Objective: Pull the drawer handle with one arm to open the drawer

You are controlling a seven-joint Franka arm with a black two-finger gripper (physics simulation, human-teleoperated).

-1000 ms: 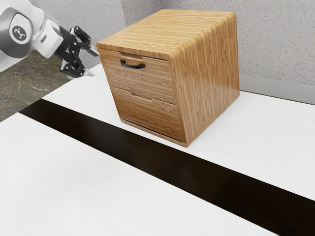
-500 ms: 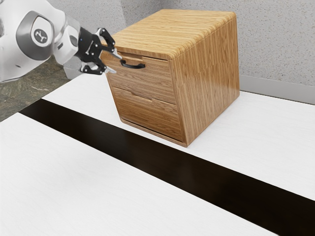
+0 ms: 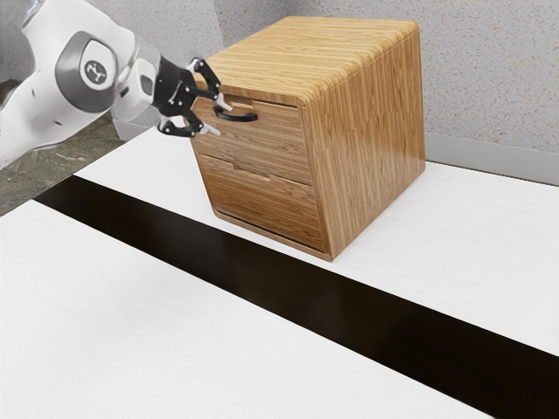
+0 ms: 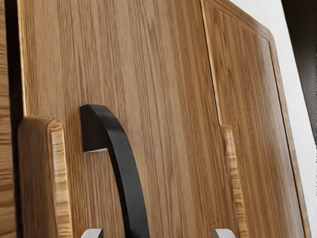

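Observation:
A wooden cabinet (image 3: pixel 358 122) stands on the table with two drawers in its front. The top drawer (image 3: pixel 275 144) carries a black curved handle (image 3: pixel 240 114) and sits flush with the cabinet face. My black gripper (image 3: pixel 217 118) is open at the end of the handle toward the exterior view's left, one finger above that end and one below it. In the wrist view the handle (image 4: pixel 121 168) runs down the drawer front (image 4: pixel 168 89), with two pale fingertips (image 4: pixel 92 232) either side of it, neither touching it.
The lower drawer (image 3: pixel 262 196) has a wooden lip (image 4: pixel 230 173) and no black handle. A broad black strip (image 3: pixel 262 288) crosses the white tabletop (image 3: pixel 131 349) in front of the cabinet. A grey wall (image 3: pixel 489 70) rises behind.
My arm has swung toward the exterior view's right, bringing the open gripper from well clear of the cabinet up to the handle's end. The drawer has not moved.

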